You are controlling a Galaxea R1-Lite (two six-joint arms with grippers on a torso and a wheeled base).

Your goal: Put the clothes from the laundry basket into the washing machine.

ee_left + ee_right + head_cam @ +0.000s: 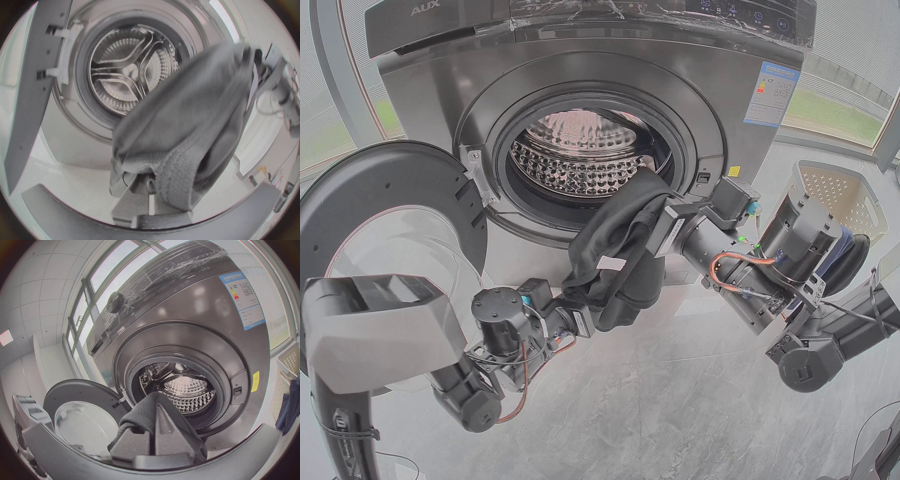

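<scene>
The right fingers [168, 427] are pinched tight on the dark garment [612, 240], and the left fingers [129, 200] seem closed on its hem lower down. The cloth hangs between them, its top fold at the washing machine [700, 94] mouth. Released here, most would likely slide to the floor [675, 387] or snag the door [381, 187].

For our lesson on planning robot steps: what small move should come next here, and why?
Probably pull the black garment back from the drum and spread it: the left gripper and right gripper both hold it just in front of the opening, and the door stands wide open.
</scene>
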